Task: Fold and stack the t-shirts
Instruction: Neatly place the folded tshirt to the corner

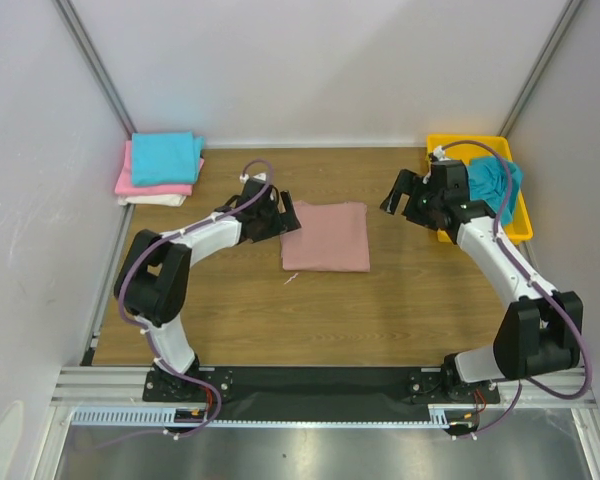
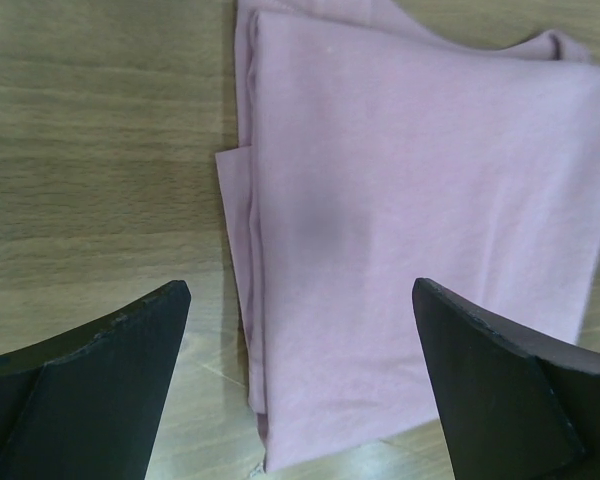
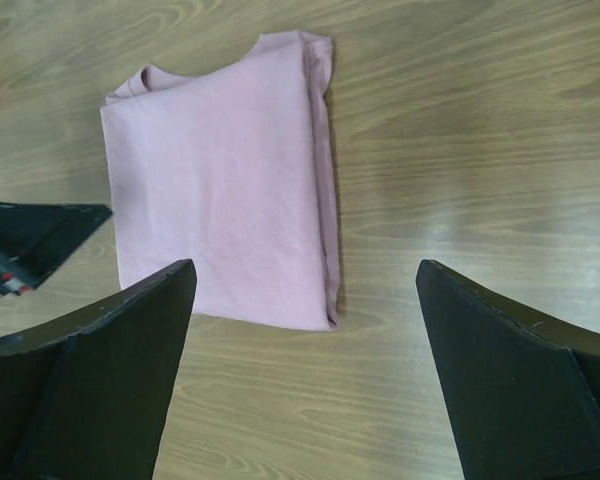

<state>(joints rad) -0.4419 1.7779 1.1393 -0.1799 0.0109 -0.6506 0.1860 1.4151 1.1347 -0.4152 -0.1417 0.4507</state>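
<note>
Near-edge black strip [image 1: 320, 380] carries both arm bases, left and right. Left arm: elbow folded out toward the left wall, forearm running forward and to the right, left gripper [image 1: 283, 218] [image 2: 300, 285] just beside the left edge of the dusty-pink t-shirt [image 1: 325, 237] [image 2: 420, 230] [image 3: 215, 190]. Jaws stand wide apart with nothing pinched; the wrist view shows the shirt's layered left edge between the two fingers, and I cannot tell whether they touch the cloth. Right arm: elbow low by the right wall, forearm angled forward and to the left, right gripper [image 1: 398, 202] [image 3: 306, 265] clear of the shirt's right edge, jaws also wide and holding nothing. The shirt lies folded into a rough square, flat at mid-table [image 1: 230, 310], edges fairly straight, the neck end showing at the far side in the right wrist view. Far-left corner: a stack with a teal t-shirt [image 1: 165, 157] on top, a bright pink t-shirt [image 1: 145, 185] under it and a white t-shirt [image 1: 150, 200] at the bottom, well apart from the left gripper. Far-right corner: a yellow tray [image 1: 521, 228] holding a crumpled teal t-shirt [image 1: 495, 180], just behind the right wrist. Bare wood lies on the near side of the folded shirt and between it and the stack.
</note>
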